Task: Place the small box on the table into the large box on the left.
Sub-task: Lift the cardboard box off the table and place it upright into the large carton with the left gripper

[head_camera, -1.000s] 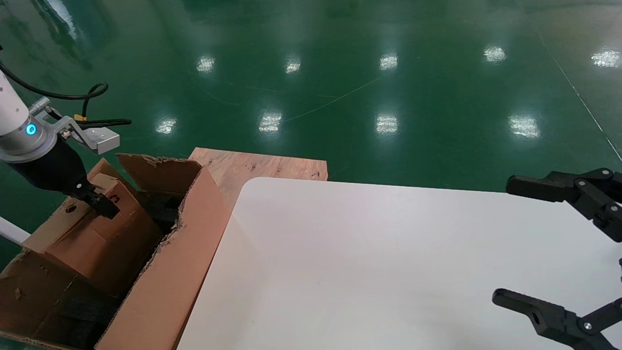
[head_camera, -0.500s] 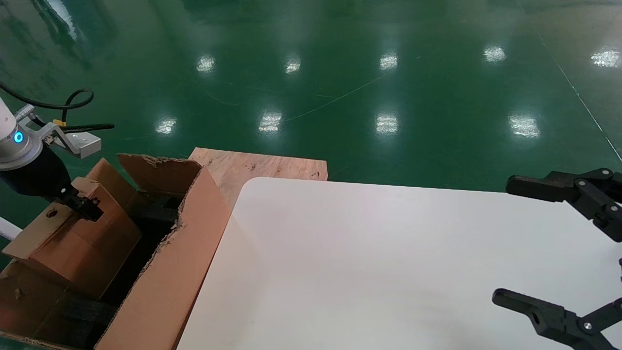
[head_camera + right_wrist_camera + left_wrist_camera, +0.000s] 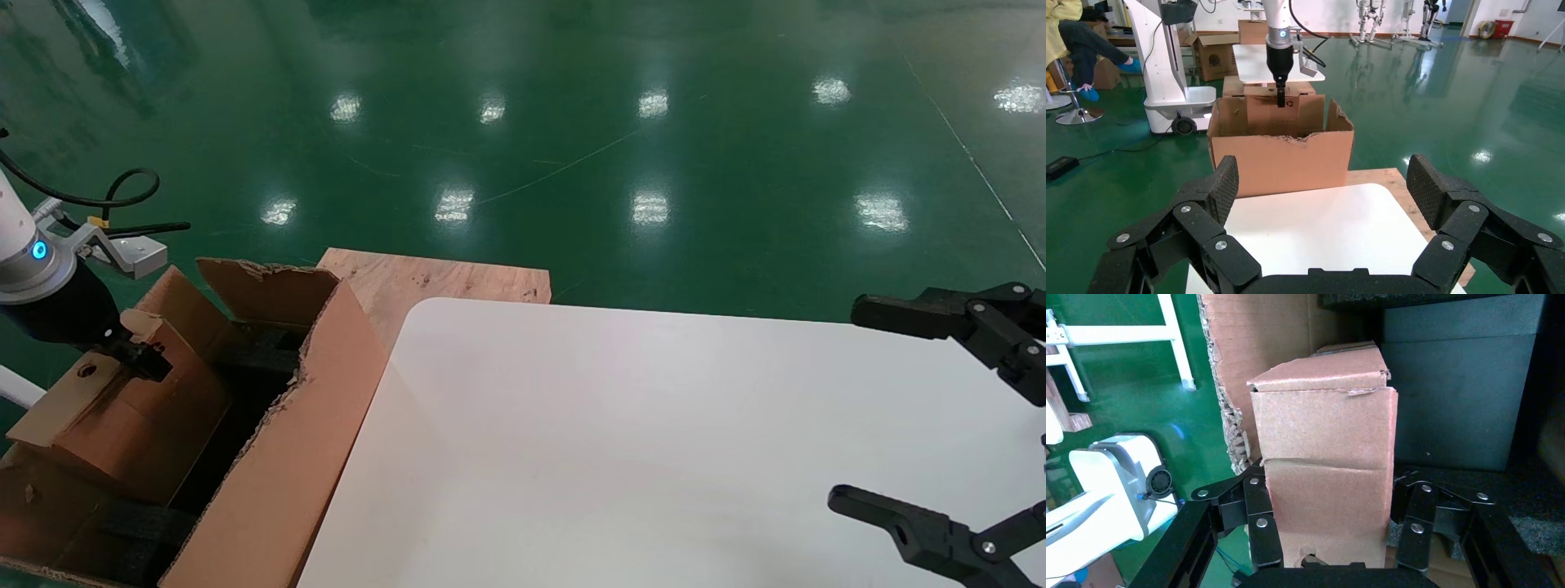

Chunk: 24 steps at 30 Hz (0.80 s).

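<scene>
Left gripper (image 3: 145, 362) clenched on the small box (image 3: 122, 408), one finger (image 3: 1260, 523) on each side wall; arm comes in from the upper left of the head view, wrist pointing down, a blue light on the wrist ring. Small box sits tilted inside the large box (image 3: 278, 465), its upper part above the torn rim, round hole facing up near the gripper. Large box stands off the table (image 3: 637, 457), just beside its left edge. A plywood board (image 3: 433, 282) lies behind the table's far left corner, on the green floor (image 3: 572, 122).

Left wrist view: fingers press flat against the small box's side walls; black foam blocks (image 3: 1462, 398) stand next to it inside the large box; ragged cardboard wall on the other side.

Right gripper (image 3: 956, 425) hangs over the table's right edge, spread wide, nothing between the fingers (image 3: 1220, 187).

Right wrist view only: left arm seen from across the table, hanging straight down onto the small box (image 3: 1275, 113); recycling symbol on the box face beside the gripper (image 3: 1280, 98); large box's (image 3: 1281, 159) near wall dipped and torn in the middle; a white robot base and a seated person behind.
</scene>
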Motion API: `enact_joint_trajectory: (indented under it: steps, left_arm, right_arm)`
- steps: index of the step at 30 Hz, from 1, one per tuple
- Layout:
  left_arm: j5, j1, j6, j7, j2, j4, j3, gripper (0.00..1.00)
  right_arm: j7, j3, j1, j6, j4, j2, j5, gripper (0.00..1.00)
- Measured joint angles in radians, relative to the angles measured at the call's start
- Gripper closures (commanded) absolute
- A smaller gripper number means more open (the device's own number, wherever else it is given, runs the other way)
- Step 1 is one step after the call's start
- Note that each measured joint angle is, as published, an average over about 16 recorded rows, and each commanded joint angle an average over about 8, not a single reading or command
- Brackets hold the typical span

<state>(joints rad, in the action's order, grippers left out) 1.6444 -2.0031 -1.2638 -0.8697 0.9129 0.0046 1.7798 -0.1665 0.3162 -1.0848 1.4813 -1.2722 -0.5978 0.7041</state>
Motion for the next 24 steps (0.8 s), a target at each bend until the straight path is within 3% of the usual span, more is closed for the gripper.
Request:
enact_joint_trajectory:
  steps: [24]
  left_arm:
    - [-0.024,0.085,0.118,-0.038,-0.039,0.001,-0.017,1.00]
  right_arm:
    - [0.000,0.001,0.000,0.000,0.000,0.000,0.000,0.00]
